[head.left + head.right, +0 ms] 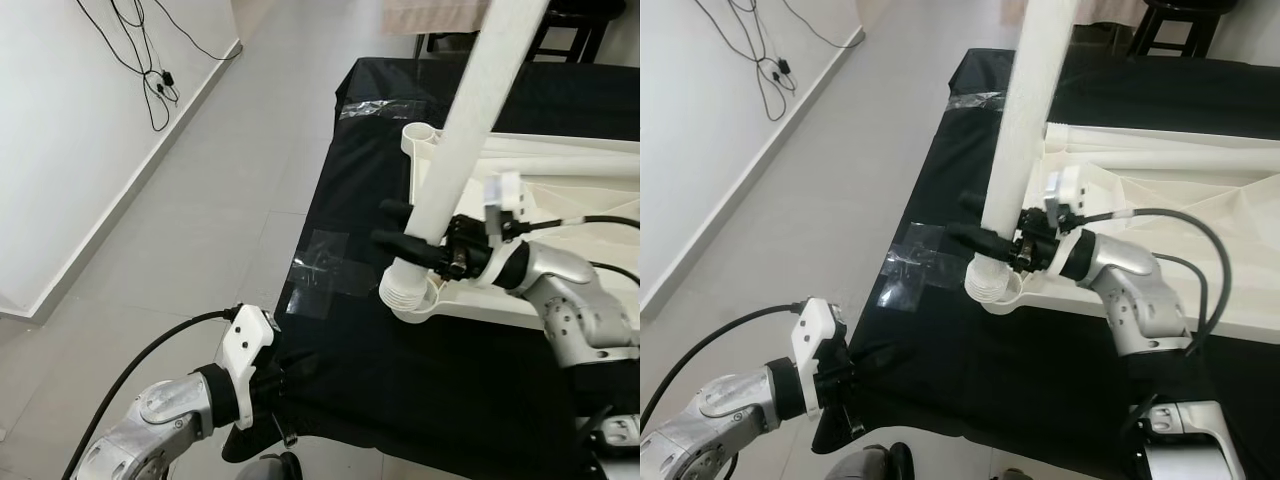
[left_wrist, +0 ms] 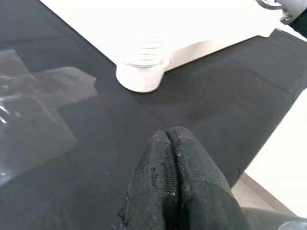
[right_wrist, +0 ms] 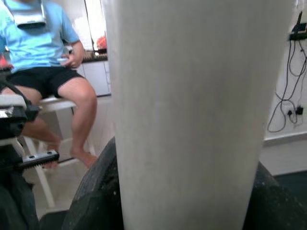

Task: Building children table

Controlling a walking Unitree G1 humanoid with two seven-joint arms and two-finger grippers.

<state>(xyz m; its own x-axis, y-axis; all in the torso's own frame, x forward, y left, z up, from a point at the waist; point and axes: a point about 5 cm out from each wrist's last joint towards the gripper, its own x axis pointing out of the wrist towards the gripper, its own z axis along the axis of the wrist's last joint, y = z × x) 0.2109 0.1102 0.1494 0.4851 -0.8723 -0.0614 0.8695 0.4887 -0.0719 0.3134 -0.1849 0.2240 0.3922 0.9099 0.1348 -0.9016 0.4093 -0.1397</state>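
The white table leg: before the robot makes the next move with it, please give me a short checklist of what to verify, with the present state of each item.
1. Right gripper closed around the white table leg: ok, a finger on each side.
2. Leg's threaded end in the corner socket of the overturned tabletop: not yet, it is held just over it.
3. Leg straight over the socket: not ok, it tilts.
4. Left gripper out of the way: ok, shut, on the black cloth near the table edge.
5. Person seated clear of the work: ok, on a stool some way back.

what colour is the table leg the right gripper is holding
White; the table leg shows best in the right eye view.
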